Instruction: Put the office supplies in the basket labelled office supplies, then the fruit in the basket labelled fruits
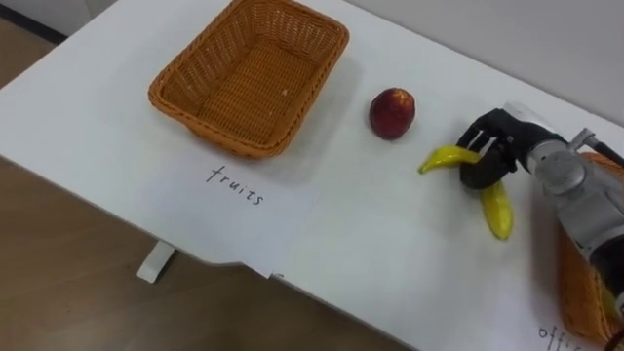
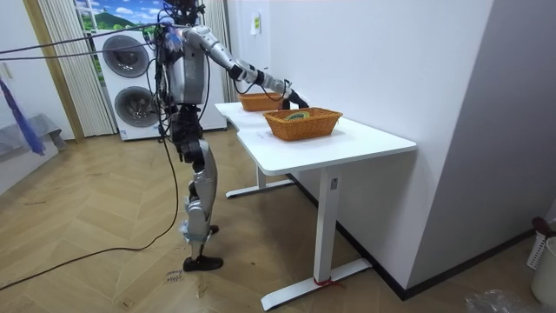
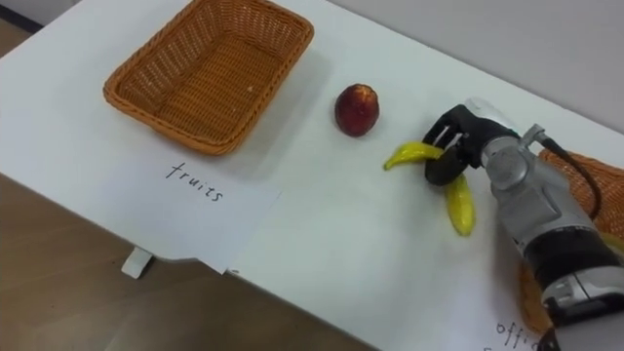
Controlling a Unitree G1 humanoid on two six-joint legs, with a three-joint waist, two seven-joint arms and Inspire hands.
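The banana is gripped at its bend by the curled fingers of the right hand. One yellow end is seen jutting out to the left of the fingers, the other running down below them onto the white bench. An apple is found near the fingers, up and to their left, apart from the banana. Well to the left of the fingers the empty fruit basket is set, with a handwritten sheet laid before it. A second wicker basket is seen to the right of the fingers, beneath the forearm.
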